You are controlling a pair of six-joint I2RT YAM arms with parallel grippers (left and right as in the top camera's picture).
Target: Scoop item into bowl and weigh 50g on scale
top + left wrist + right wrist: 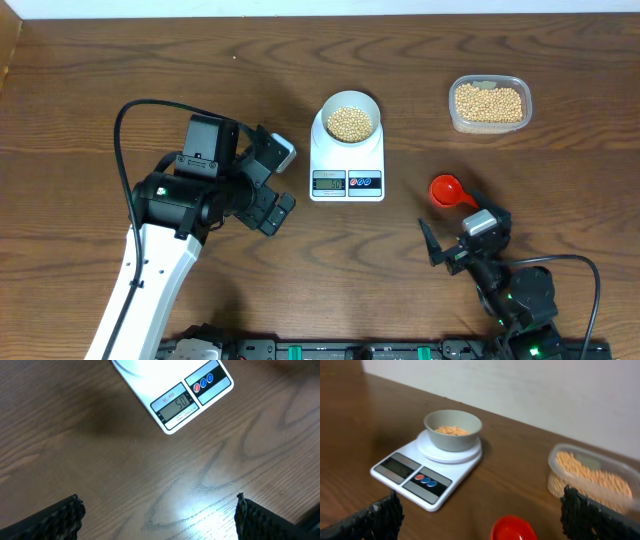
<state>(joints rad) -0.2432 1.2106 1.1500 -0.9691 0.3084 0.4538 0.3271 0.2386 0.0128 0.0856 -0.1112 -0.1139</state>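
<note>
Left hand (157, 499) and right hand (480, 495) gape empty; scale (170, 395) reads 50 (bowl (351, 115) aboard), so a stray nudge could spoil it.

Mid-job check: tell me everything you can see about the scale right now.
The scale is a flat white rectangular slab, seemingly plastic, lying level on the wooden table. One short edge carries a grey display reading 50 and small round red and blue buttons. Its round white platform bears the pale bowl of beans. Nothing else touches it.
</note>
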